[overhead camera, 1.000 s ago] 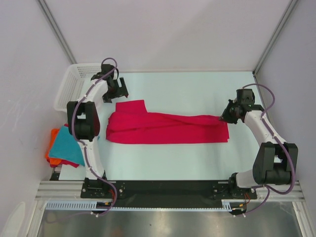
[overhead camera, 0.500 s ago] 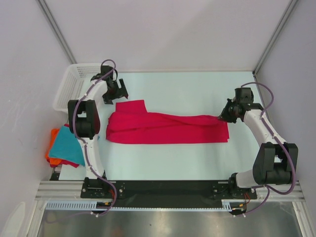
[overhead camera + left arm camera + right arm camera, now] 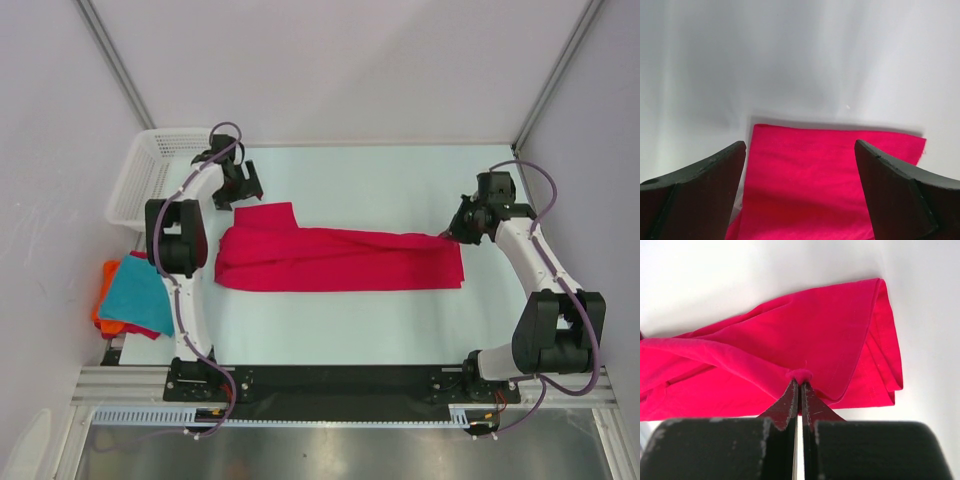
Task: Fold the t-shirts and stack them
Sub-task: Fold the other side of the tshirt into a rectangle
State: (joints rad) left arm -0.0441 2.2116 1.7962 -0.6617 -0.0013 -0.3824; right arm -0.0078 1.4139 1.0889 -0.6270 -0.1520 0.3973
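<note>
The crimson-pink t-shirt (image 3: 340, 258) lies as a long folded band across the middle of the table. My right gripper (image 3: 447, 236) is shut on a pinch of its cloth (image 3: 799, 374) at the band's right end, where the folded edge (image 3: 880, 335) shows. My left gripper (image 3: 240, 196) hangs open just beyond the band's upper left flap (image 3: 835, 165), its black fingers (image 3: 715, 170) spread wide with nothing between them. A teal t-shirt (image 3: 137, 298) lies on an orange one (image 3: 104, 312) at the table's left edge.
A white mesh basket (image 3: 140, 180) stands at the back left corner, close behind the left arm. Grey walls close in the table on the left, back and right. The metal rail (image 3: 340, 385) with both arm bases runs along the near edge.
The left gripper has come down slightly, nearer the shirt's upper left flap. The right gripper has crept a little back, still pinching the cloth. The shirt lies as before.
</note>
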